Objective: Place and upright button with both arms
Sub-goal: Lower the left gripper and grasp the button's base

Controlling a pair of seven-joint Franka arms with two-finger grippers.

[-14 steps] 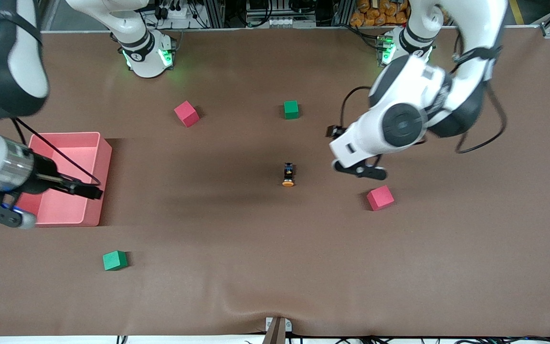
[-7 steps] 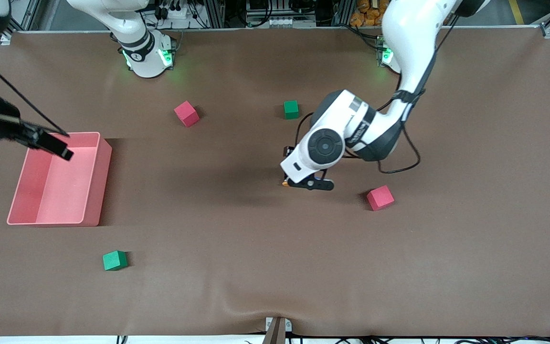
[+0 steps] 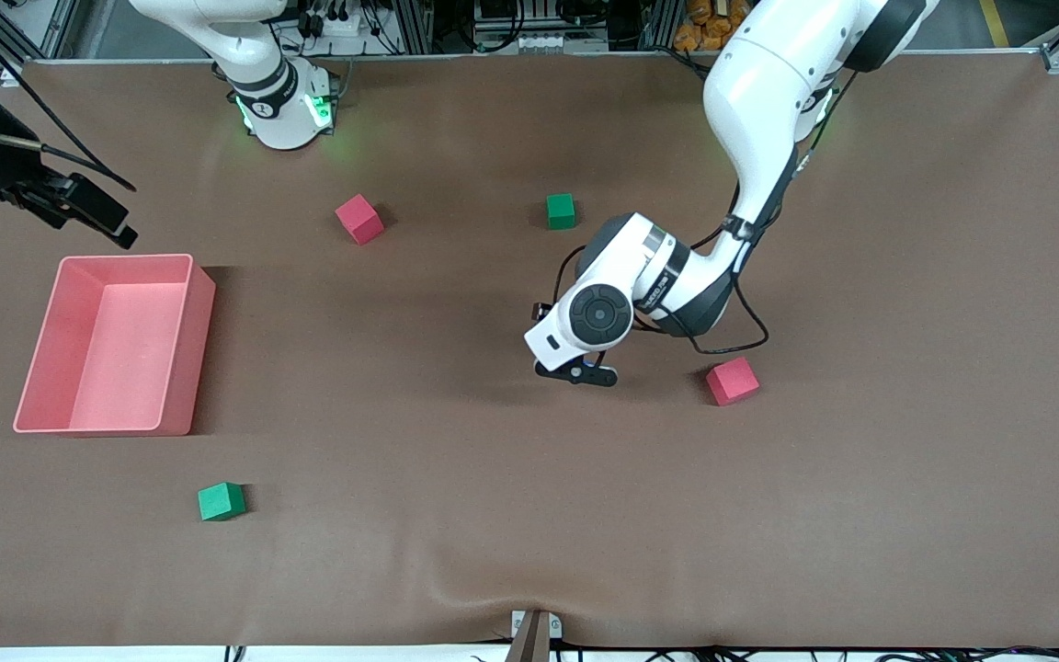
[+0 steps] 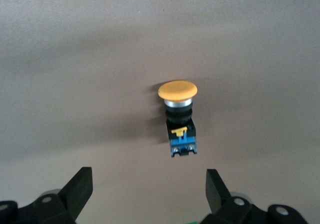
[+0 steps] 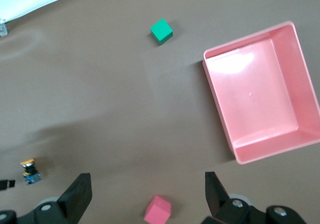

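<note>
Left wrist view | left claw (image 4: 146,194) released over button (image 4: 179,119) lying sideways on tabletop (image 4: 75,59) | right claw (image 5: 145,194) released, raised by pink bin (image 5: 260,91)

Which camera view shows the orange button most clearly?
The left wrist view: the button lies on its side, close and unobstructed. The right wrist view shows it small near the edge. In the front view the left arm hides it.

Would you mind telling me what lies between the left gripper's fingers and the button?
Nothing: in the left wrist view only bare brown table separates the open left gripper from the button lying on its side.
</note>
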